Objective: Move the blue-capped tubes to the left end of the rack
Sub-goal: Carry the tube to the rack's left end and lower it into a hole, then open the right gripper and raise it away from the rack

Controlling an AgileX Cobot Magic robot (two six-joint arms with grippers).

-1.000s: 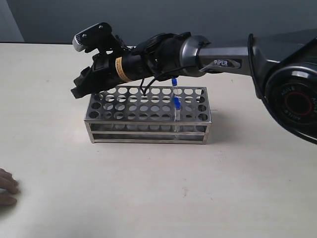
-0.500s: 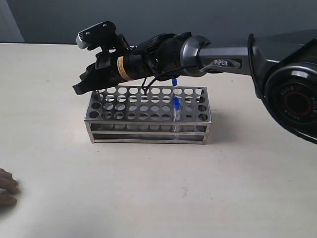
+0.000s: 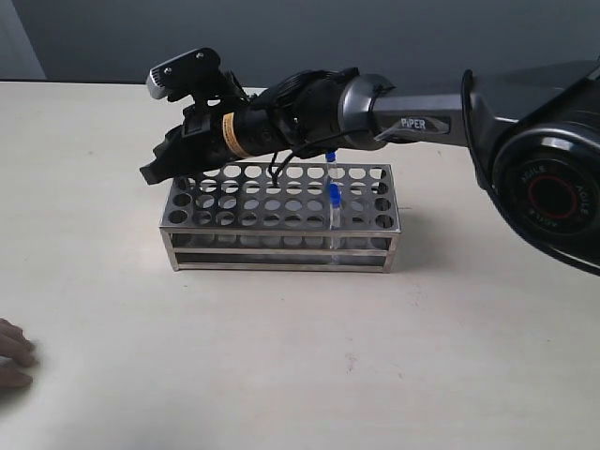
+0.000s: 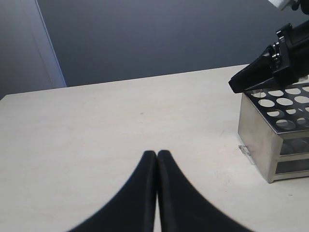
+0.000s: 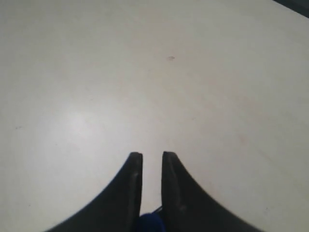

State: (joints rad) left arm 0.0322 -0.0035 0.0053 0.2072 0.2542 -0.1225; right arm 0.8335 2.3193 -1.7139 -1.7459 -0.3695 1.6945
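Over the table (image 5: pixel 145 72), right end effector (image 5: pixel 151 157) pinches a blue-capped tube (image 5: pixel 149 224).

A pale cream tabletop (image 3: pixel 281 375) filled most of the exterior view, matte, with a few faint specks. Behind it, from 10 to 2 o'clock, stood a dark blue-grey wall (image 3: pixel 375 33). At 10 o'clock a lighter, pale grey panel (image 3: pixel 14 47) met it. The light was soft and even.
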